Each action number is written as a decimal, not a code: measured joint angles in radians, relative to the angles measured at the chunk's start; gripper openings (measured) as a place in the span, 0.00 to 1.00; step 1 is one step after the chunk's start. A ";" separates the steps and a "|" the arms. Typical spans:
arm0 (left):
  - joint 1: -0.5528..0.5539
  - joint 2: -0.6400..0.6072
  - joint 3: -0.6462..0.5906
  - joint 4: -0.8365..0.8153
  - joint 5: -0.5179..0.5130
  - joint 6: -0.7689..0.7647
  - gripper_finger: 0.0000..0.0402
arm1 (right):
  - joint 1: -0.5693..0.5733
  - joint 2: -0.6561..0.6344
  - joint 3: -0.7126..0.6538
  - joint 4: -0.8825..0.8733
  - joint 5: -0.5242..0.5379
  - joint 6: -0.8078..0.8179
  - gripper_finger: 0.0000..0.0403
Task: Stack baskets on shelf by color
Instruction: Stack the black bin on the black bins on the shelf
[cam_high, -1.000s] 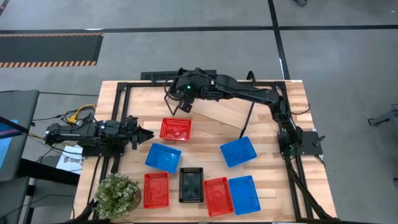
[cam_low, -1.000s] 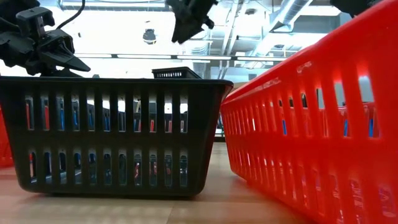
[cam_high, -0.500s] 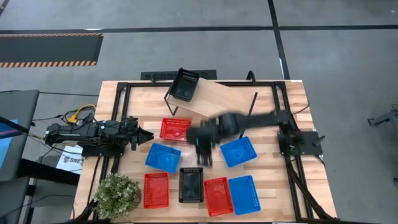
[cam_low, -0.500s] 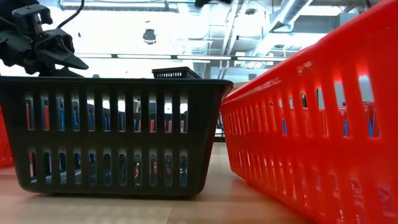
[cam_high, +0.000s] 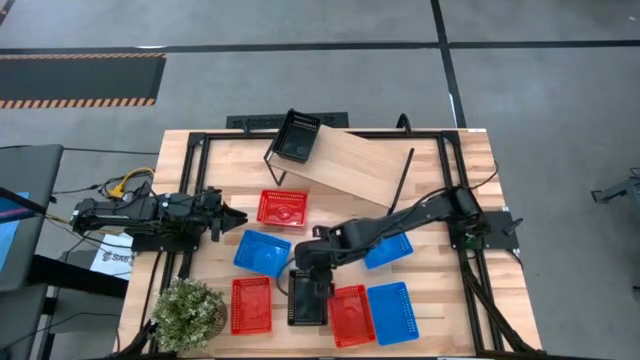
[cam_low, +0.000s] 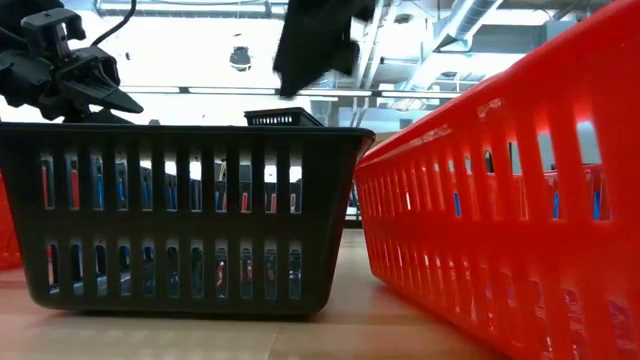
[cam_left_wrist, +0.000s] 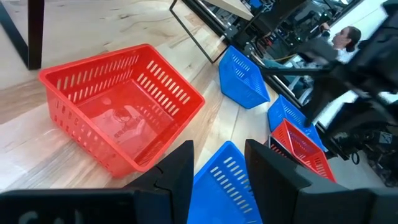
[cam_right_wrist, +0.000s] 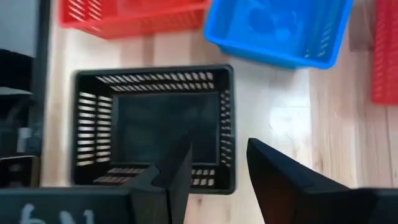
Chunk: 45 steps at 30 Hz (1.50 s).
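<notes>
The slatted pale wooden worktop (cam_high: 440, 300) carries the light wooden board shelf on thin black rod legs (cam_high: 350, 168), and one black plastic mesh basket (cam_high: 298, 137) already sits at the shelf's left end. Loose baskets lie in front: red ones (cam_high: 283, 208), blue ones (cam_high: 262, 252), and a second black slotted basket (cam_high: 307, 298) in the front row between two red ones. The right arm's jaws (cam_right_wrist: 217, 163) hang open over this basket's back right corner; I judge the step a pick-up, best done by straddling one thin ribbed wall squarely and closing gently, since the light plastic may flex or slide. The left arm's jaws (cam_left_wrist: 219, 168) wait partly open, empty, at the worktop's left edge
</notes>
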 joint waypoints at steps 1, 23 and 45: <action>0.000 0.000 0.000 0.000 -0.001 0.002 0.32 | -0.001 0.000 -0.016 0.021 0.000 -0.003 0.44; 0.000 0.000 0.000 -0.001 -0.003 0.028 0.32 | -0.030 -0.002 -0.179 0.227 -0.006 -0.075 0.43; 0.000 0.000 0.000 -0.001 -0.002 0.037 0.32 | -0.046 0.000 -0.271 0.315 -0.007 -0.101 0.42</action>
